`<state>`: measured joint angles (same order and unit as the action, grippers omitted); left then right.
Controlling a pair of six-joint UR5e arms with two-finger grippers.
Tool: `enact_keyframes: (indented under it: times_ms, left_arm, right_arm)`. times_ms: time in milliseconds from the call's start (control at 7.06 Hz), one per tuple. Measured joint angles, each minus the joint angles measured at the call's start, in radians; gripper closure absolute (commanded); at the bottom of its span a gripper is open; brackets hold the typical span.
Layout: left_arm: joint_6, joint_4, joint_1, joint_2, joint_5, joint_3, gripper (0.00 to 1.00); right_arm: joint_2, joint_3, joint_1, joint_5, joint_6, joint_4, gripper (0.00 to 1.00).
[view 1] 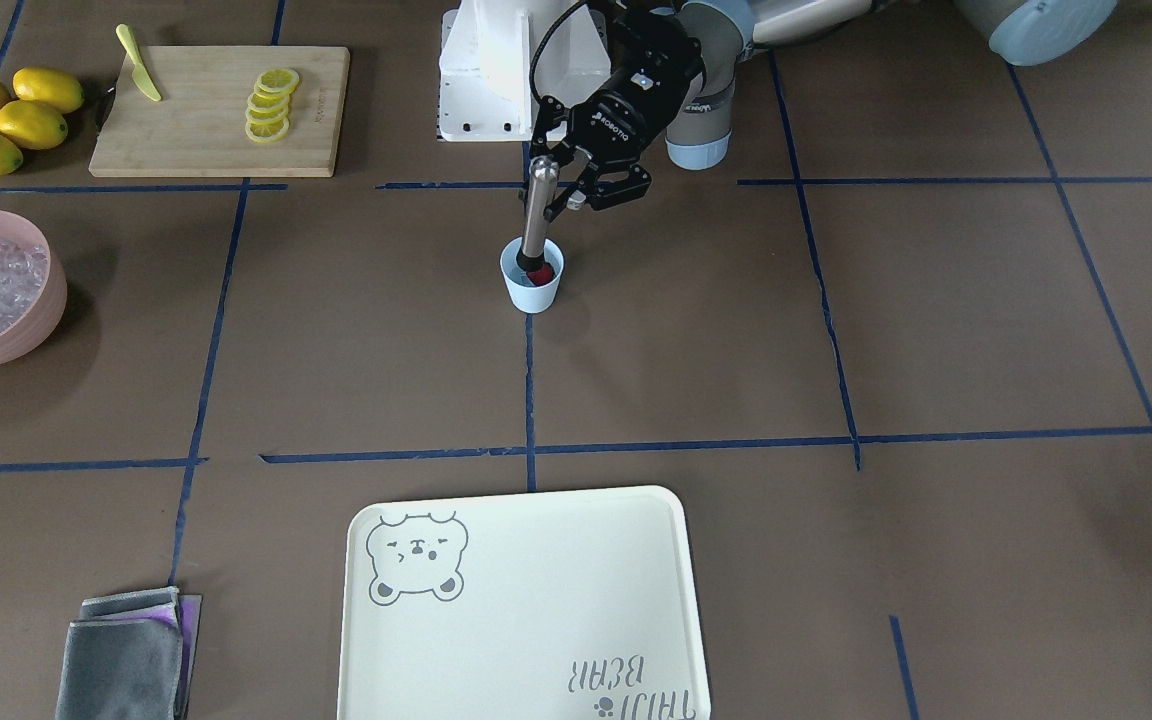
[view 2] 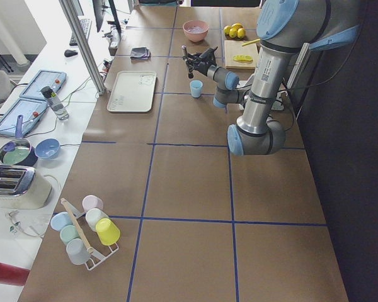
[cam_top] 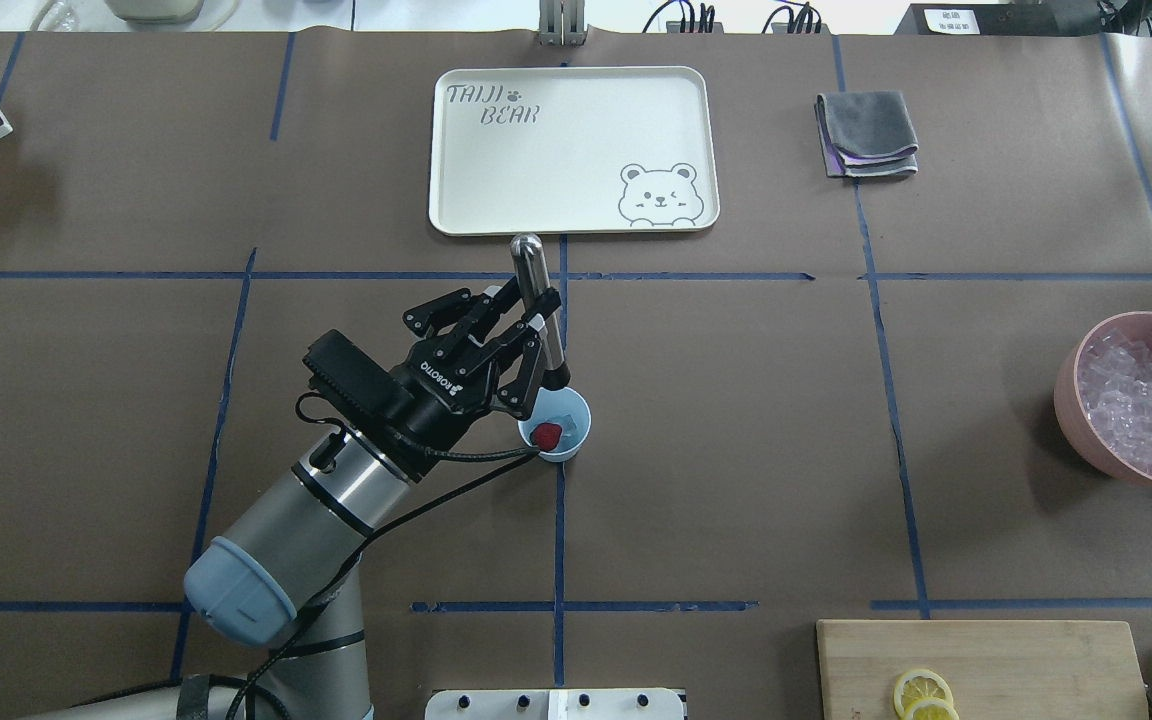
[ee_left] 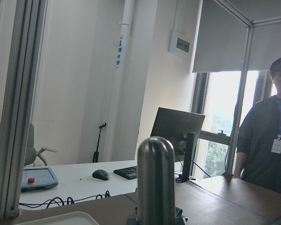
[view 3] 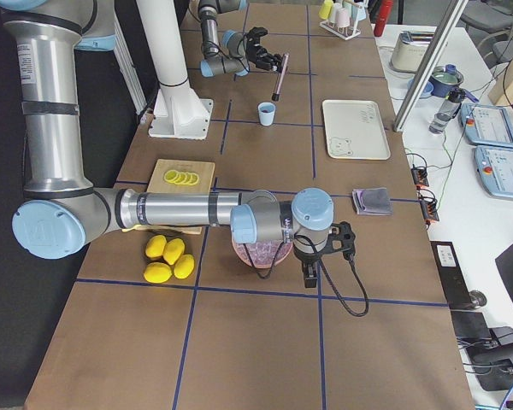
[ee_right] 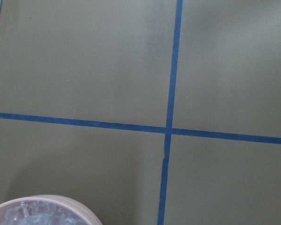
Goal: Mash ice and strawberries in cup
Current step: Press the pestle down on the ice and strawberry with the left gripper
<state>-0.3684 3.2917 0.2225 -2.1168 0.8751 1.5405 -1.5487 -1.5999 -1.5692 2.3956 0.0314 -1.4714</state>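
Observation:
The light-blue cup (cam_top: 568, 441) stands at the table's middle on a blue tape line. A red strawberry (cam_top: 547, 434) lies inside it. My left gripper (cam_top: 536, 322) is shut on a steel muddler (cam_top: 534, 290), which leans with its black end in the air above the cup. I cannot make out ice in the cup. Ice (cam_top: 1141, 400) fills the pink bowl (cam_top: 1071, 395) at the right. My right gripper (view 3: 310, 278) hangs over that bowl's edge and shows only in the exterior right view; it is open.
A white bear tray (cam_top: 576, 150) lies beyond the cup, with a grey cloth (cam_top: 866, 135) to its right. A cutting board (view 1: 221, 140) with lemon slices and a yellow knife (view 1: 139, 77) sits near whole lemons (view 1: 6, 115). A person (ee_left: 267, 140) stands across the table.

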Motion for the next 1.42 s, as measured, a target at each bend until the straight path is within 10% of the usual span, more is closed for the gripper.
enact_keyframes:
  times_ms: [1416]
  left_arm:
    - [-0.002,0.002,-0.039,0.006,-0.009,-0.078,1.0]
  right_arm:
    - [-0.002,0.004,0.0,-0.006,-0.001,0.001,0.01]
